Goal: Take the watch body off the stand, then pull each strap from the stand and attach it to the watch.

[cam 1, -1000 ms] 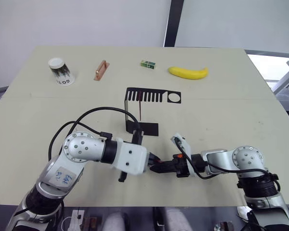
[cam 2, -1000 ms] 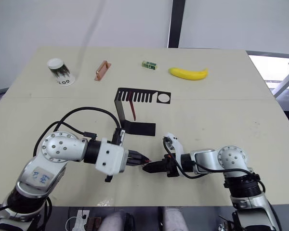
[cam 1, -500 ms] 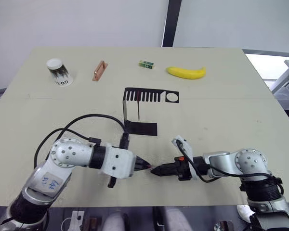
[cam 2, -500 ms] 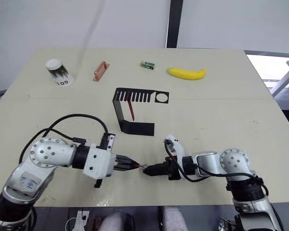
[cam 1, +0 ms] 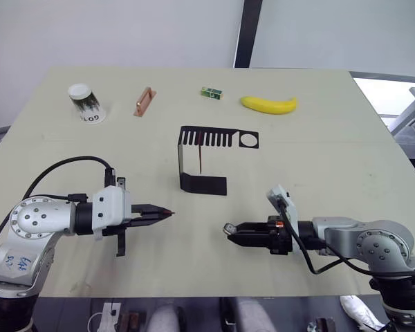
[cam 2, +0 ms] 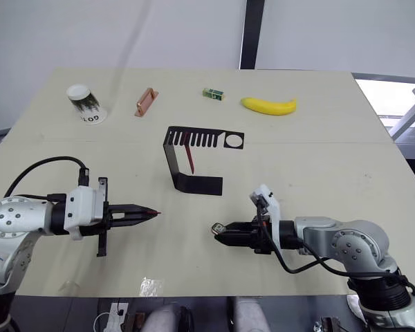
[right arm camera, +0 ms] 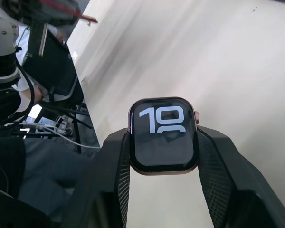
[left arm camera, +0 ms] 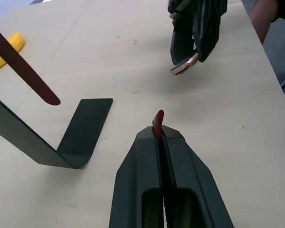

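Watch body sits clamped between the 2 black fingers of the right pincer, its lit screen showing a large white "10" and its rose-gold rim visible at the edges. That pincer hovers over the worktop in front of the stand, toward the robot and a little to the right of the stand's flat base.

1 dark red strap is pinched in the left pincer, whose fingers are pressed together on it so that just its rounded tip pokes out past them. The left pincer is in front of the stand and to its left, pointing across toward the right pincer, with a clear gap of bare worktop between the 2.

The other strap hangs down from one of the slots in the stand's comb-like top, its lower end free above the base. The stand is upright near the middle of the worktop, its round hole at the right end of the top.

Behind the stand, along the far side of the worktop, lie a small green box almost straight behind it, a banana to the right of the box, an orange-brown handle-shaped piece to the left, and an upside-down paper cup furthest left.
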{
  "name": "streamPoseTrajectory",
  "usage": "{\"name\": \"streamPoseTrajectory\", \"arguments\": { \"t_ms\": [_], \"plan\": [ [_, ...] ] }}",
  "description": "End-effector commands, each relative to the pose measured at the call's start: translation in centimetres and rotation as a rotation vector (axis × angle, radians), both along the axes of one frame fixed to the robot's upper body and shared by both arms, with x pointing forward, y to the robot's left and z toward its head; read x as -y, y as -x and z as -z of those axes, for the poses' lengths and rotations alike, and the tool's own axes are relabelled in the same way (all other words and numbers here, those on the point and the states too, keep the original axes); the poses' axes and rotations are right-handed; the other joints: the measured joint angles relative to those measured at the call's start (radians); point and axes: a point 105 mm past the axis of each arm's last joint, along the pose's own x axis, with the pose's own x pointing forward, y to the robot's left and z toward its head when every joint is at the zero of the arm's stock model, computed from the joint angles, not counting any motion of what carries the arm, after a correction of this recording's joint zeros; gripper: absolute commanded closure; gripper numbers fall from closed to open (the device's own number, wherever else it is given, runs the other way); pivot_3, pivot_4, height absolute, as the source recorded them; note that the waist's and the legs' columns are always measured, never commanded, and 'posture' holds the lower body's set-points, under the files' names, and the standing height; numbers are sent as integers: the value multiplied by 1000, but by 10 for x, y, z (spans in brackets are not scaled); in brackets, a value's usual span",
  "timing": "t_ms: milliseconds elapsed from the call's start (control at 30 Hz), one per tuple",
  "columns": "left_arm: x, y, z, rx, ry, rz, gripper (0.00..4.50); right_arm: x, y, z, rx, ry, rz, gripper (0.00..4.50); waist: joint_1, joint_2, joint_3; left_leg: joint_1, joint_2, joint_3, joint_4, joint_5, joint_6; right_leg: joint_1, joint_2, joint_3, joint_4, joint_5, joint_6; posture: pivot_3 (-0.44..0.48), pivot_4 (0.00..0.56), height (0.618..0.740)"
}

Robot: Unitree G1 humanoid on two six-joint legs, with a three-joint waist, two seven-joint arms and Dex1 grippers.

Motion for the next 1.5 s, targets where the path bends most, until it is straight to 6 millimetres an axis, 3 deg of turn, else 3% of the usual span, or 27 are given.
{"name": "streamPoseTrajectory", "arguments": {
  "t_ms": [33,233,533,933,1500],
  "plan": [
    [8,14,-1,6,-21,77,4500,-4,1,-6,-1,-47,-16,2995,0,0,0,0,0,0,0,0,0,0,0,0,0,0,0,0,150,738],
    [31,21,-8,51,4,131,4500,-8,0,-2,-23,-48,-23,2995,5,0,0,0,0,0,0,0,0,0,0,0,0,0,0,0,150,738],
    [59,7,-8,179,-77,175,4500,-21,0,-5,-96,-85,-53,2995,4,0,0,0,0,1,0,0,0,0,1,0,0,0,0,0,150,738],
    [61,-11,7,261,-170,165,4500,-22,-1,-7,-154,-98,-54,2995,6,0,0,0,0,1,1,0,0,0,1,0,0,0,0,0,150,738],
    [65,-9,10,258,-155,176,4500,-24,1,-7,-178,-99,-55,2995,6,0,0,0,0,1,1,0,0,0,0,0,1,0,0,0,150,738]
  ]
}}
